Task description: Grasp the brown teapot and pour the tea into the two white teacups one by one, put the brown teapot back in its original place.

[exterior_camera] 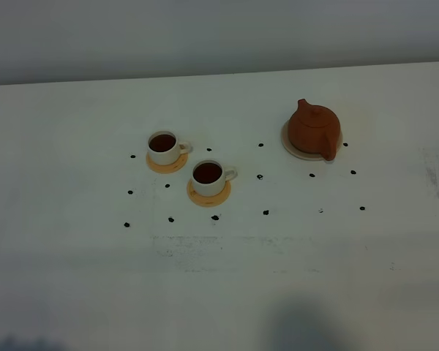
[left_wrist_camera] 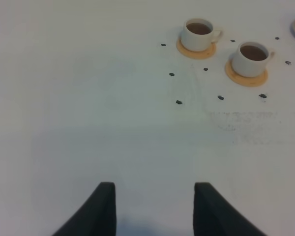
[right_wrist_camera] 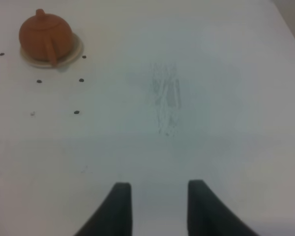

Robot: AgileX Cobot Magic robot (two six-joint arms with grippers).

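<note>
Both cups [exterior_camera: 163, 147] [exterior_camera: 208, 177] filled, teapot [exterior_camera: 314, 129] resting on saucer [exterior_camera: 291, 146]; both hands [left_wrist_camera: 155, 206] [right_wrist_camera: 160, 204] spread, empty; nothing being required next.

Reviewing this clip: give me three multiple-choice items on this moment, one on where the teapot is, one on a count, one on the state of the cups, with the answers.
1. Where is the brown teapot?
A. On the cream saucer
B. On an orange coaster
C. Held in a gripper

2. How many white teacups stand on the table?
A. One
B. Two
C. Three

3. What state are the cups in?
A. Both empty
B. One tipped over
C. Both upright with dark tea inside

Answers:
1. A, the pot sits on the saucer, with no gripper near it.
2. B, the far cup and the near cup each stand on their own coaster.
3. C, dark liquid shows in both open tops.
</note>
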